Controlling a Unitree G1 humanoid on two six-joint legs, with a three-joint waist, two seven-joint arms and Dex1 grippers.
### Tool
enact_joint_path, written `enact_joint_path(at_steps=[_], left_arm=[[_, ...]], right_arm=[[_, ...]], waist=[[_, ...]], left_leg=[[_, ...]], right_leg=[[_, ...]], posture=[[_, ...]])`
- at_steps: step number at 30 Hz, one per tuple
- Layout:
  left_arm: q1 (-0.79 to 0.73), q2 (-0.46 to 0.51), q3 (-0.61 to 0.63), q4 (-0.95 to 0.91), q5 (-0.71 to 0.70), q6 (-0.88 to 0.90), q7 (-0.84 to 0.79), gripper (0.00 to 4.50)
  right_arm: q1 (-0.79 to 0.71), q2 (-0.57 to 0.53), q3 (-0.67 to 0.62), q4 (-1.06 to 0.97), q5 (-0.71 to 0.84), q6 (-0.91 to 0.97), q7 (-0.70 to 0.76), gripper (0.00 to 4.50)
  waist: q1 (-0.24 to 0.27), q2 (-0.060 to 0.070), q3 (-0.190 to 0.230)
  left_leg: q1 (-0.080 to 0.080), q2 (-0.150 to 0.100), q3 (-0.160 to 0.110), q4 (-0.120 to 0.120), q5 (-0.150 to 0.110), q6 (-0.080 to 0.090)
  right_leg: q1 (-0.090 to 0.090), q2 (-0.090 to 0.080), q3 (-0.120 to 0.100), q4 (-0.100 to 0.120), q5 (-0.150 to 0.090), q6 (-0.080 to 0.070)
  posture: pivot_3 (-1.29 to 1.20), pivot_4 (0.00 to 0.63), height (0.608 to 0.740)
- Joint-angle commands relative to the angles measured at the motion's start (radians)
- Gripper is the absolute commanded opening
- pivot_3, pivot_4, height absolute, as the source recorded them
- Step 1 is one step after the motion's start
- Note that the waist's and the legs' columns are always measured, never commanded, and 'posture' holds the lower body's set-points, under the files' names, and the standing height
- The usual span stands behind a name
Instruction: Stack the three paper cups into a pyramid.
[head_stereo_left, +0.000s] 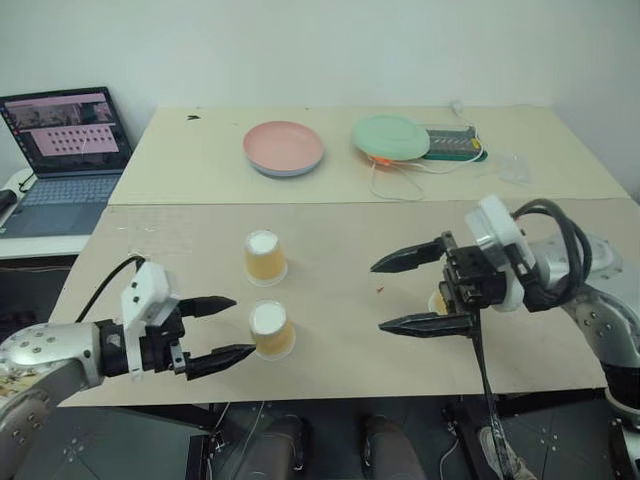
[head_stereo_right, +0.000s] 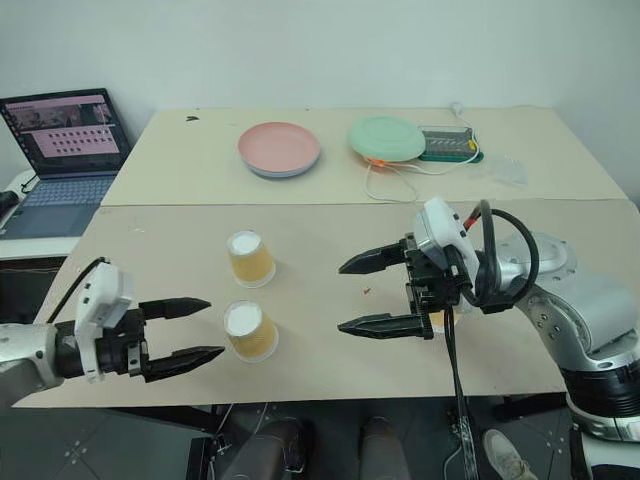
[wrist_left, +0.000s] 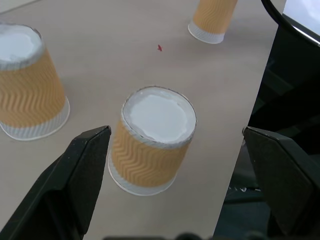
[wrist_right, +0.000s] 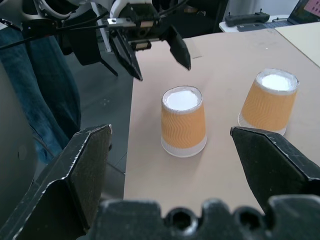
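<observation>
Beige surface (head_stereo_left: 330, 330): near cup (head_stereo_left: 271, 331) sits at its edge just past my spread left gripper (head_stereo_left: 222, 330); a clumsy closing could knock it off.

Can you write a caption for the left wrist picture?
Open left end effector facing an upside-down paper cup near the table edge.

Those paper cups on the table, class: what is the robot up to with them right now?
The robot is meant to build a pyramid from three paper cups, and no stacking has happened yet. Two cups stand upside down and apart on the table: the near cup and the far cup. The third cup stands further over, mostly behind the right gripper. The left gripper sits open beside the near cup, not touching it. The right gripper is also open and holds nothing.
</observation>
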Motion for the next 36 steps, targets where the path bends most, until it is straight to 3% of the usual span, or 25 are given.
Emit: enact_joint_path(at_steps=[1,9,22,25,28,36], left_arm=[[-0.013,0.008,-0.080,0.017,0.099,-0.081,-0.036,4.50],[-0.127,-0.037,-0.254,0.136,0.271,-0.213,-0.060,4.50],[-0.250,-0.103,-0.316,0.158,0.273,-0.193,-0.068,4.50],[-0.257,-0.106,-0.322,0.159,0.272,-0.185,-0.069,3.71],[-0.264,-0.102,-0.325,0.162,0.271,-0.173,-0.073,2.58],[-0.326,-0.128,-0.338,0.186,0.283,-0.155,-0.059,2.54]], right_arm=[[-0.016,0.008,-0.038,-0.033,0.033,0.003,-0.014,4.47],[-0.017,0.013,-0.070,-0.070,0.087,0.025,-0.063,4.47],[0.038,0.006,-0.069,-0.099,0.050,0.016,-0.114,4.47],[0.036,0.008,-0.075,-0.100,0.049,0.016,-0.117,4.50],[0.028,0.009,-0.081,-0.099,0.051,0.015,-0.122,4.50],[0.026,0.011,-0.077,-0.090,0.033,0.005,-0.127,4.50]], waist=[[0.000,0.000,0.000],[0.000,0.000,0.000],[-0.002,0.000,0.000],[-0.002,0.000,0.000],[-0.001,0.000,0.000],[-0.001,0.000,0.000]], left_leg=[[0.000,0.000,0.000,0.000,0.000,0.000],[-0.001,0.000,0.000,0.000,0.000,0.000],[-0.001,-0.001,0.000,0.000,0.000,0.000],[-0.001,0.000,0.000,0.000,0.000,0.000],[-0.001,0.000,0.000,0.000,0.000,0.000],[-0.001,-0.001,0.000,0.000,0.000,0.000]], right_leg=[[0.000,0.000,0.000,0.000,0.001,-0.001],[0.000,0.000,0.000,0.000,0.002,-0.002],[-0.001,0.000,0.000,0.000,0.003,-0.004],[-0.001,0.000,-0.001,0.000,0.002,-0.004],[0.000,0.000,-0.001,0.000,0.002,-0.003],[0.000,0.000,-0.001,0.000,0.002,-0.003]], posture=[[0.00,0.150,0.715],[0.00,0.150,0.715],[0.00,0.150,0.715],[0.00,0.150,0.715],[0.00,0.150,0.715],[0.00,0.150,0.715]])
